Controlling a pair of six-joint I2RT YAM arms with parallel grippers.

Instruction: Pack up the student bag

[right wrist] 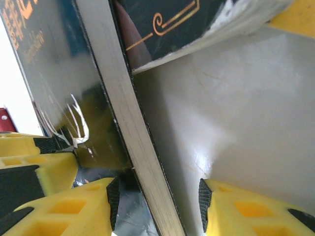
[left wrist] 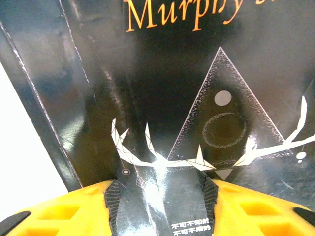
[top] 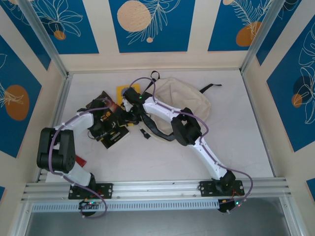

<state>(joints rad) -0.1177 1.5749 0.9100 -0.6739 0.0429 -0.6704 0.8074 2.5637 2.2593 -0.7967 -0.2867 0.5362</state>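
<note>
The student bag (top: pixel 184 98), cream with black straps, lies at the back of the table, right of centre. A black book (left wrist: pixel 162 88) with orange lettering and a white antler drawing lies left of it among other dark books (top: pixel 106 123). My left gripper (left wrist: pixel 162 196) is open, its yellow fingers (left wrist: pixel 74 211) face-on against the cover. My right gripper (right wrist: pixel 157 196) is open and straddles the book's page edge (right wrist: pixel 123 123), one finger over the cover and one over the table, with gaps on both sides. In the top view it (top: pixel 129 101) reaches in from the bag side.
A small yellow book (top: pixel 121 90) lies behind the dark books. Another black book with gold ornament (right wrist: pixel 162 24) lies just beyond the page edge. A red object (top: pixel 78 161) sits by the left arm's base. A black strap piece (top: pixel 145 132) lies on the white table.
</note>
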